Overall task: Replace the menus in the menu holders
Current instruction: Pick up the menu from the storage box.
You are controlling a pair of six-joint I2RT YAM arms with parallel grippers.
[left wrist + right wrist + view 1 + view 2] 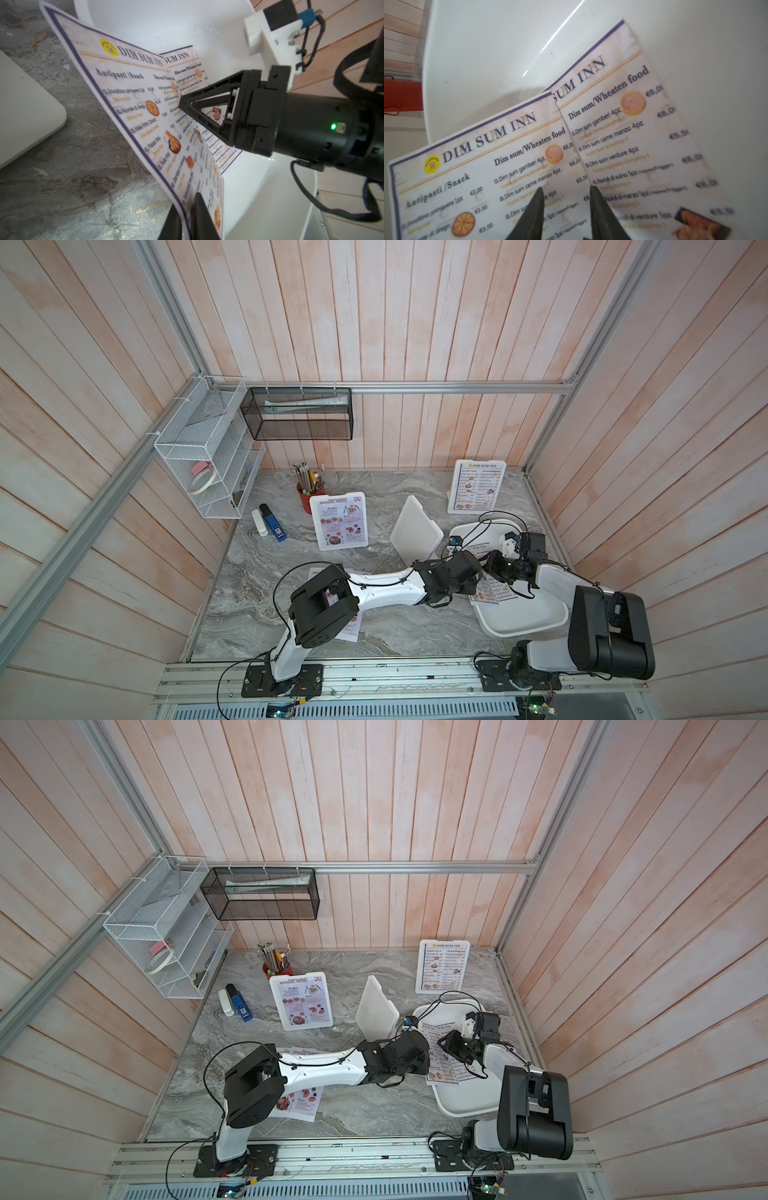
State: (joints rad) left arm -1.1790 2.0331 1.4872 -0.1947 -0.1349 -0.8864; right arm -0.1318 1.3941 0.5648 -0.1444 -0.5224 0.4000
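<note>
The left wrist view shows the left gripper closed on an edge of the top menu, which rises tilted from the tray. Both top views hide this grip. The right wrist view shows the right gripper with its fingers apart, one on each side of that sheet's side edge. Beside it the lower menu lies flat in the tray. Only the top views show all three holders, standing farther back on the table.

1. White wire rack on left wall, tape roll inside.
2. Black mesh basket on back wall.
3. Red pencil cup and blue stapler on marble table.
4. Large white tray at right.
</note>
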